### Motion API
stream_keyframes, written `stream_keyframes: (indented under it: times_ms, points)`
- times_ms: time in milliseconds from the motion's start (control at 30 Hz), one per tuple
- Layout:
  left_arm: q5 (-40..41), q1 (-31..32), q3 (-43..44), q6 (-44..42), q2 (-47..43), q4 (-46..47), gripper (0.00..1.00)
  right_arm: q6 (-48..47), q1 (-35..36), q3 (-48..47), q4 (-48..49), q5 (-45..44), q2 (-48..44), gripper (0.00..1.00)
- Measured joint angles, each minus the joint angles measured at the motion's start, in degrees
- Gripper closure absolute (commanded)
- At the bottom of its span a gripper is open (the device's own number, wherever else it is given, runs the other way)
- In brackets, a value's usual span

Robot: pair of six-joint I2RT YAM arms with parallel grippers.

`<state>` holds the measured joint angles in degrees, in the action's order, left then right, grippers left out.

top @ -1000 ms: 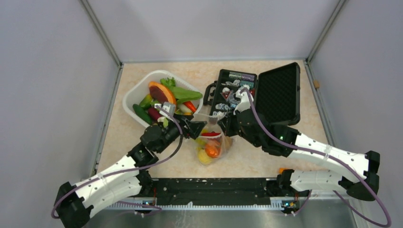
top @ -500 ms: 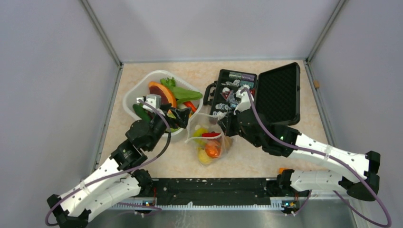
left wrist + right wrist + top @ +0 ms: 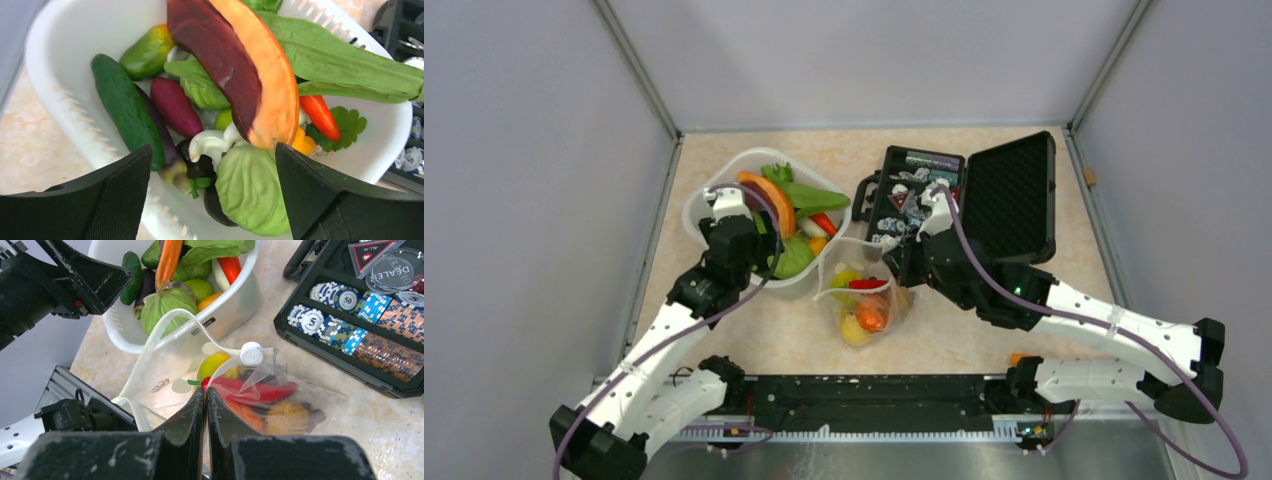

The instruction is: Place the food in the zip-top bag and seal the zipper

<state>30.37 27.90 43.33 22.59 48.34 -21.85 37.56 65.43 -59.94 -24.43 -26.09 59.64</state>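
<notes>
Food (image 3: 235, 85) sits below the spread left tool (image 3: 212, 150); right tool (image 3: 205, 394) clamps the zip-top bag (image 3: 167, 367).

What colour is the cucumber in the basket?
The cucumber is dark green, clearest in the left wrist view.

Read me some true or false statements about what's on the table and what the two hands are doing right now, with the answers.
1. The left hand is open above the white basket. True.
2. The right hand is open and away from the zip-top bag. False: it is shut on the bag's edge.
3. The bag is empty. False: it holds a lemon and a red pepper, among other pieces.
4. The black case stands open. True.
5. The zipper is sealed. False: the bag's mouth gapes open.
6. A cucumber lies in the basket. True.
</notes>
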Motion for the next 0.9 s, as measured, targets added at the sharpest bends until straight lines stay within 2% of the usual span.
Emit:
stream_keyframes:
  times_ms: [133, 233, 433, 533, 700, 800, 900]
  points:
    - [-6.88, -2.93, 1.44, -0.59, 2.67, -0.87, 0.04, -0.02, 0.0, 0.0, 0.0, -0.02, 0.0, 0.95]
    - [-11.1, -3.5, 5.46, -1.07, 8.26, -1.73, 0.03, -0.04, 0.0, 0.0, 0.0, -0.04, 0.0, 0.95]
    - [-13.22, -3.61, 8.83, -0.24, 16.24, 0.2, 0.02, -0.07, 0.0, 0.0, -0.02, -0.11, 0.02, 0.95]
    - [-10.73, -3.61, 12.28, -0.39, 21.59, 0.33, 0.02, -0.09, 0.0, 0.0, 0.0, -0.24, 0.02, 0.95]
    - [1.64, -4.02, 19.96, -0.39, 34.07, -4.09, 0.05, -0.11, 0.0, 0.0, -0.02, -0.37, 0.02, 0.95]
    - [5.35, -5.51, 19.61, 0.02, 35.36, -7.58, 0.1, -0.11, 0.0, 0.0, -0.04, -0.46, 0.02, 0.95]
    - [7.02, -8.33, 17.77, 0.33, 31.78, -9.73, 0.14, -0.13, 0.0, 0.0, -0.04, -0.74, 0.02, 0.94]
